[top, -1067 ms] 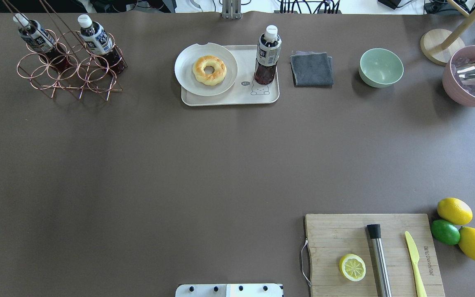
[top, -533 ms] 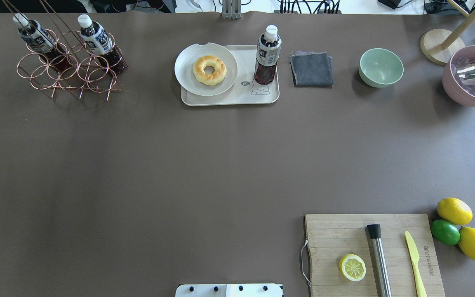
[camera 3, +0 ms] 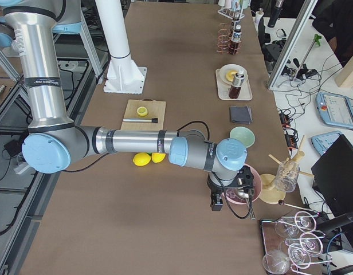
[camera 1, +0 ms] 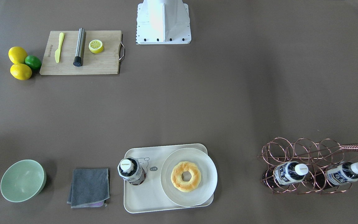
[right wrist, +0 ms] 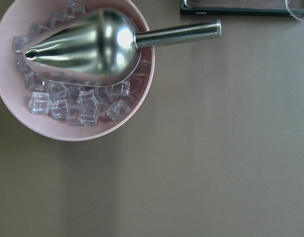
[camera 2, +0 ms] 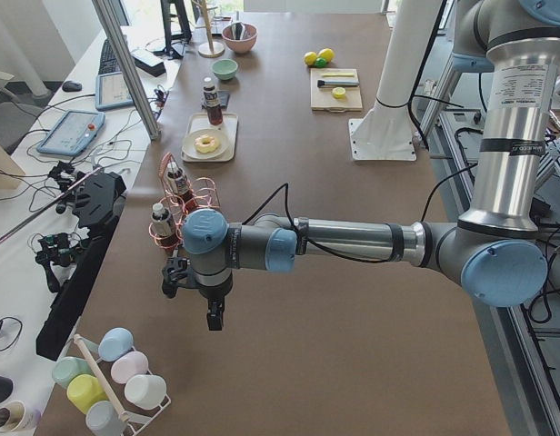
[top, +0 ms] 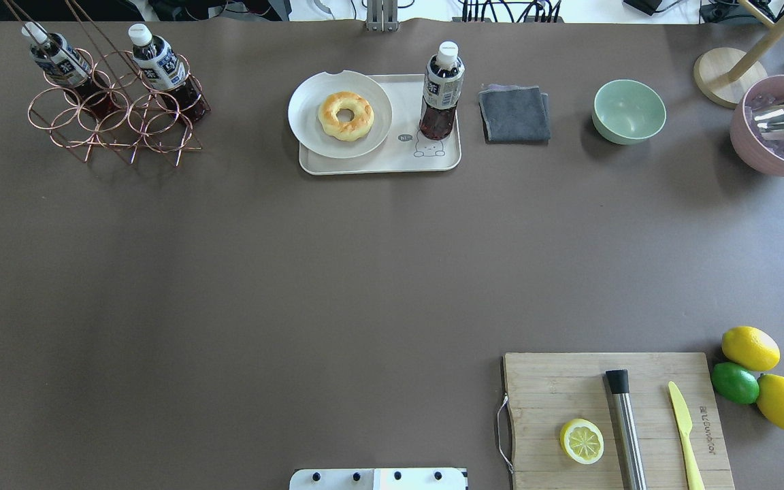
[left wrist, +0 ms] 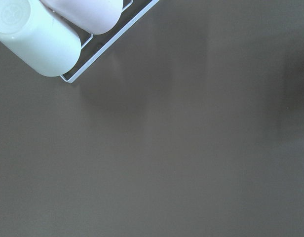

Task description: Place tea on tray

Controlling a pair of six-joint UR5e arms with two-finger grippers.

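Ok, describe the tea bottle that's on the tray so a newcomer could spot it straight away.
At the table's far edge lies a cream tray with a bear drawing. The tea bottle stands upright on it, between a doughnut plate and a grey cloth. The two matching bottles sit in a copper wire rack; this one stands alone.
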